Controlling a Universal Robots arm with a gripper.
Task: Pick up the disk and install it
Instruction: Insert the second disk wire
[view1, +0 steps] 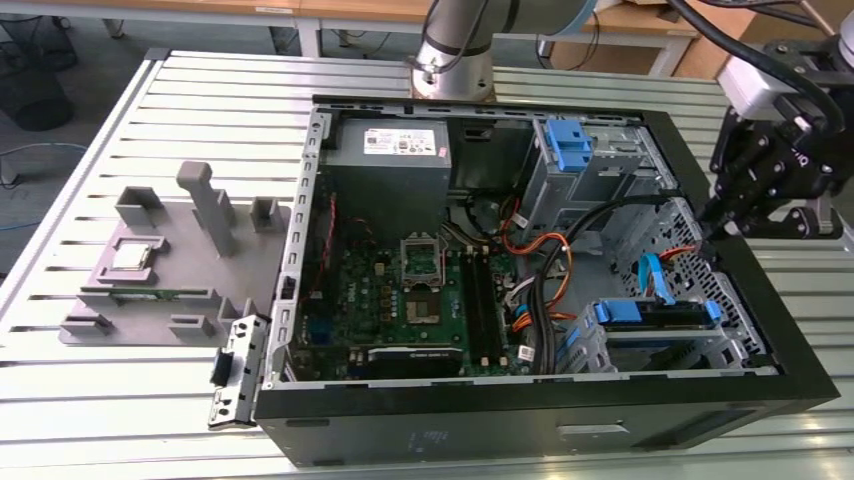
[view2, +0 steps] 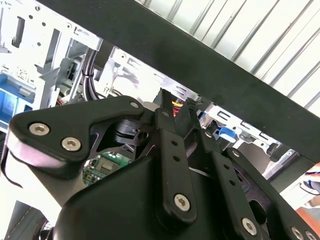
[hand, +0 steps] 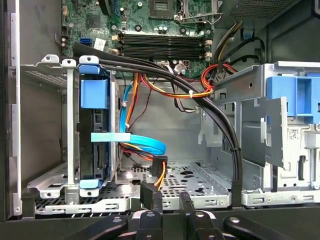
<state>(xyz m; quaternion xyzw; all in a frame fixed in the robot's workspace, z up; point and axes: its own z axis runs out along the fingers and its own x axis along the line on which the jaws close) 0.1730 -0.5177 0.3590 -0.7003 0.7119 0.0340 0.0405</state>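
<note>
in the exterior view, the gripper (view1: 731, 215) is seen poised above the open computer case (view1: 747, 300) at its wall, with the disk (view1: 654, 313), edged in blue plastic, seated in a metal bay below it. in the second wrist view the fingers (view2: 167, 117) are seen nearly closed, nothing held. in the first wrist view the disk (hand: 95, 132) is shown upright in its bay with a blue tab, beyond the fingertips.
</note>
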